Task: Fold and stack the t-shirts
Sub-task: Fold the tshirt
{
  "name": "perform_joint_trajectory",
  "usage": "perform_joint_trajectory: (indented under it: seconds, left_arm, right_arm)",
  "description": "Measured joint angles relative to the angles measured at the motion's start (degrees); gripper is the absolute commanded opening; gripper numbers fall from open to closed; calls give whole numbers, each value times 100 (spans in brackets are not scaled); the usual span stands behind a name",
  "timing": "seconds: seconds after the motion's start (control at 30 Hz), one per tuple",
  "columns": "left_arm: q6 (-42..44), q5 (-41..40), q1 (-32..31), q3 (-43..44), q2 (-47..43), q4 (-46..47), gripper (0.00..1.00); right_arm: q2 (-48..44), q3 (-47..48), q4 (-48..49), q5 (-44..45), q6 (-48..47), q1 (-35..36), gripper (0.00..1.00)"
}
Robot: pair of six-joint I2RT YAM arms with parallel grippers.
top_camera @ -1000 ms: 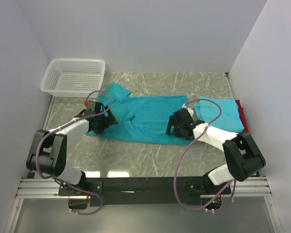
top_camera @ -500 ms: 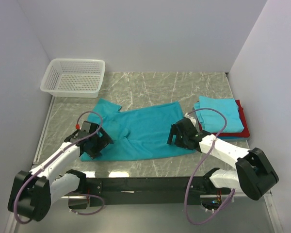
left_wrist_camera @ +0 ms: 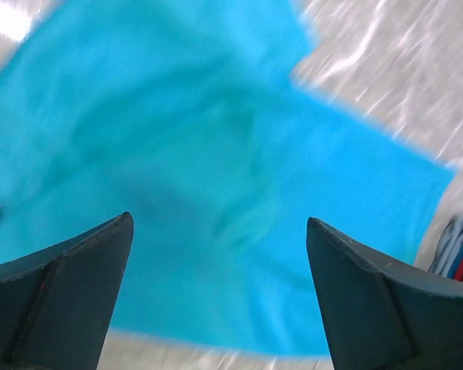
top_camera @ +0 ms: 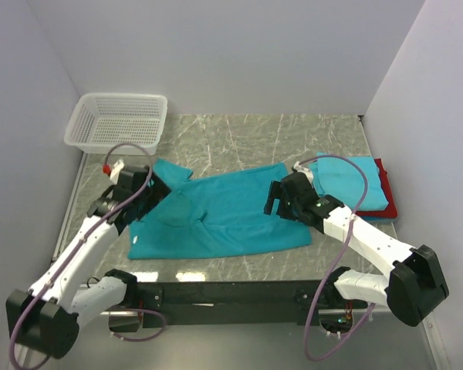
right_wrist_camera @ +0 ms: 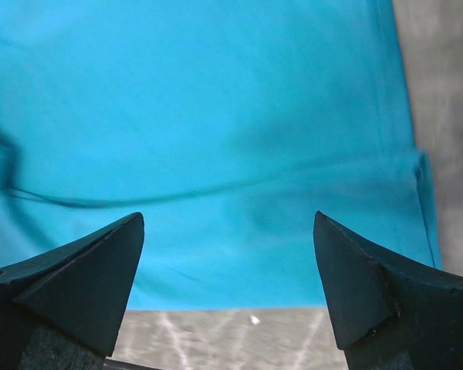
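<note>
A teal t-shirt [top_camera: 224,212] lies spread flat in the middle of the table; it also fills the left wrist view [left_wrist_camera: 216,154] and the right wrist view [right_wrist_camera: 216,116]. My left gripper [top_camera: 143,202] hovers over its left sleeve end, open and empty. My right gripper [top_camera: 282,202] hovers over its right hem, open and empty. At the right, a folded teal shirt [top_camera: 347,179] tops a stack with a red shirt [top_camera: 387,206] and a thin blue edge under it.
A white mesh basket [top_camera: 117,122] stands at the back left corner. White walls close in the left, back and right. The grey marble table [top_camera: 255,135] shows bare behind the shirt. The black rail [top_camera: 231,293] runs along the near edge.
The shirt has been dragged toward the near edge and laid flat. Both grippers have let go of it and lifted; the left arm swung back and up, the right moved slightly back.
</note>
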Motion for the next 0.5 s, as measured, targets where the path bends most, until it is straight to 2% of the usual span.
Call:
perform_joint_trajectory:
  seconds: [0.17, 0.5]
  left_arm:
    - [437, -382, 90, 737, 1091, 730, 99]
    - [1325, -302, 568, 1506, 3128, 2041, 99]
  right_arm:
    - [0, 404, 76, 63, -160, -70, 96]
    - [0, 417, 129, 55, -205, -455, 97]
